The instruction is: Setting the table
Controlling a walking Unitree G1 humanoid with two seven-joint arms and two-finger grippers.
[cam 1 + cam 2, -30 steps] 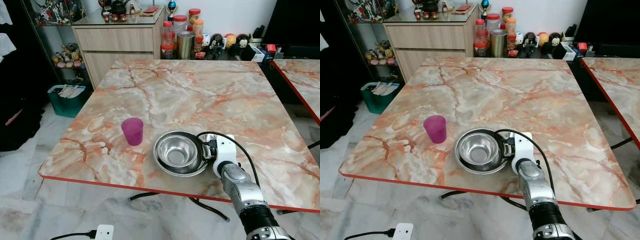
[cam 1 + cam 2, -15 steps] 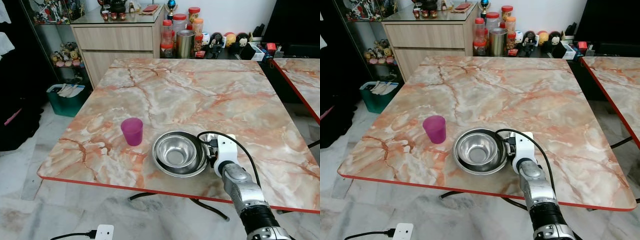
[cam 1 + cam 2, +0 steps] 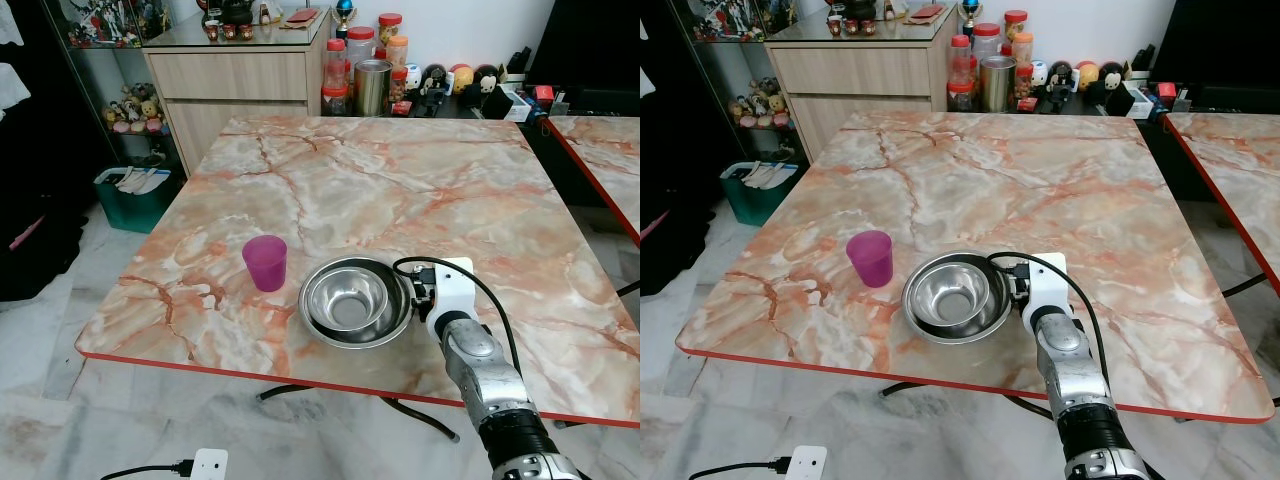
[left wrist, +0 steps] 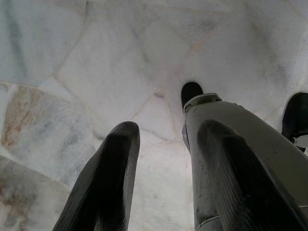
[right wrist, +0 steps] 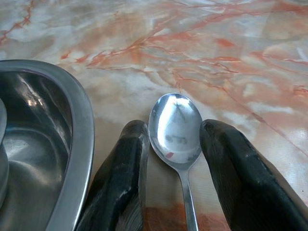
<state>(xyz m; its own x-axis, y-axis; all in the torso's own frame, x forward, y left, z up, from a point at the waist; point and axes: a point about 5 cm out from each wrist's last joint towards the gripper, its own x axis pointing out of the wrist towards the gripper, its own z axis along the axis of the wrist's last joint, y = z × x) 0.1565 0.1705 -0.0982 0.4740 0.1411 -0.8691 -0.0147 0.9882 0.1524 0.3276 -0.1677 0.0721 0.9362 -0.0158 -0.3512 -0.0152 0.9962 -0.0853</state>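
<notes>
Placing a spoon (image 5: 176,130) on the marble table (image 3: 400,190) just beside the steel bowl (image 3: 355,302) — right gripper (image 5: 174,159) clasping its handle, bowl-end between the fingers — next, lowering flat, then releasing; left gripper (image 4: 168,168) idle, fingers apart.

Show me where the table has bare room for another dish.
Bare marble table stretches from the purple cup and steel bowl back to the jars, plus the near-left corner. Crowded: near edge, where the right gripper holds a spoon beside the bowl.
</notes>
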